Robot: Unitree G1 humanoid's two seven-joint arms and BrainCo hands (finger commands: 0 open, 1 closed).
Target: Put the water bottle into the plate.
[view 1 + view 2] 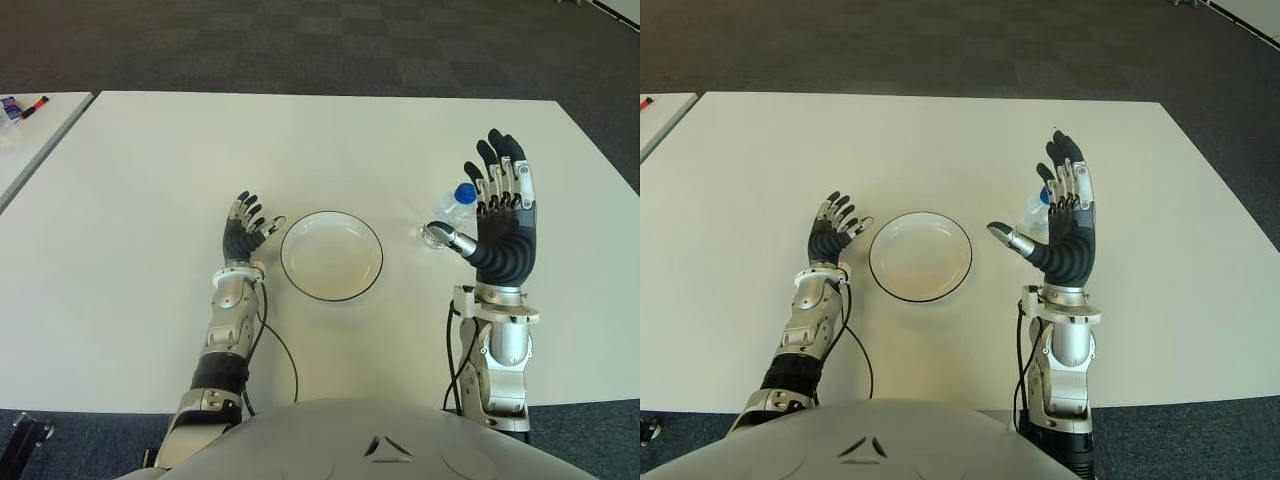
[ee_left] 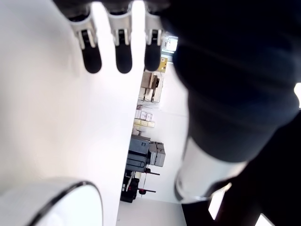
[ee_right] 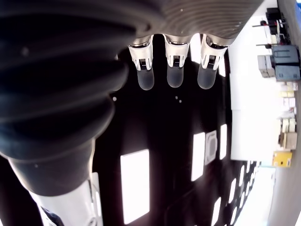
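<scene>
The water bottle (image 1: 458, 203) sits right of centre on the white counter (image 1: 150, 180), partly hidden behind the raised right hand (image 1: 503, 215), whose fingers are spread and empty. The plate (image 1: 331, 256) lies mid-frame, the open left hand (image 1: 245, 230) just left of it.

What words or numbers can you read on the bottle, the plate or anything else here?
None can be read.
Water bottle: mostly hidden behind the raised right hand; only a blue cap and clear plastic show, no label.
Plate: plain white with a dark rim, no writing.
Left hand, beside the plate: no markings.
Items on the side table's corner: too small to read.
</scene>
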